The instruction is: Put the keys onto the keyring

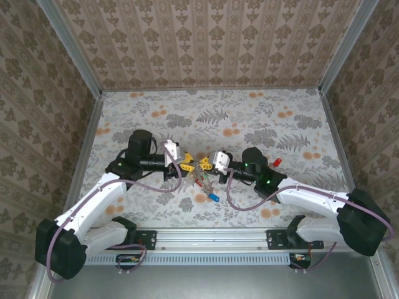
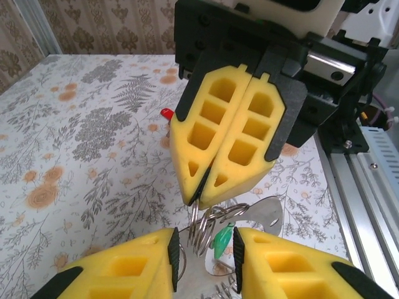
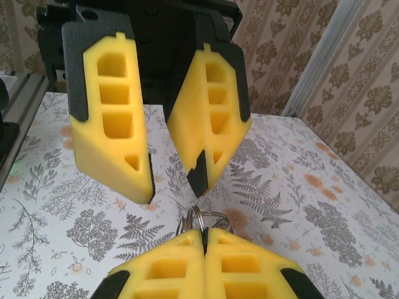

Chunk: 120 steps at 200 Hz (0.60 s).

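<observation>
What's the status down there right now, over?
Right gripper shut on keyring. Left gripper open, straddling keyring and green key. Blue key, red key hanging from keyring. No obstruction seen.

I am looking at a robot test cell in a lab, not a home: the left arm (image 1: pixel 93 204) and the right arm (image 1: pixel 313 198) are sitting bolted to an aluminium rail (image 1: pixel 212 237), and 3 papered panels (image 1: pixel 212 43) in metal framing (image 1: pixel 73 50) are boxing in the flower-patterned tabletop (image 1: pixel 249 115).
</observation>
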### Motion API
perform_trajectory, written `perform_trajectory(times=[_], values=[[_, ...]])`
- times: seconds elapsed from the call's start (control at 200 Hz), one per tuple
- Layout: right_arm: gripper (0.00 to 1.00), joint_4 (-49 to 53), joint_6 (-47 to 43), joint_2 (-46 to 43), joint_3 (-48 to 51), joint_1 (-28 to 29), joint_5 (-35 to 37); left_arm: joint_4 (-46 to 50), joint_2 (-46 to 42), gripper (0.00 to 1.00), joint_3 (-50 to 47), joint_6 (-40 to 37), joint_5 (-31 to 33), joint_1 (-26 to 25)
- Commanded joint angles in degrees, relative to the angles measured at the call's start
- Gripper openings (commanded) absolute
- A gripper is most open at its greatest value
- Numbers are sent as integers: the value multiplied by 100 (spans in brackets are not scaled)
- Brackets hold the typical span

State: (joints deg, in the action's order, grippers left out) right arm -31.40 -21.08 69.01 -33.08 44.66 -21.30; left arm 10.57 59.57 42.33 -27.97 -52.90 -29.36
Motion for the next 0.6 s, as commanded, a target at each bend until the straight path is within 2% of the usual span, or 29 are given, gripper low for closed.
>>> perform_trajectory(times=[0.0,0.23,0.595], values=[[0,-165,14,-2,-261,30,-59,-23,38,29,157,-61,216,-65],[0,-132,12,-2,-261,53,-59,24,160,19,261,-84,234,-61],[0,-112,16,-19,-269,73,-50,208,286,23,396,-422,21,-108]])
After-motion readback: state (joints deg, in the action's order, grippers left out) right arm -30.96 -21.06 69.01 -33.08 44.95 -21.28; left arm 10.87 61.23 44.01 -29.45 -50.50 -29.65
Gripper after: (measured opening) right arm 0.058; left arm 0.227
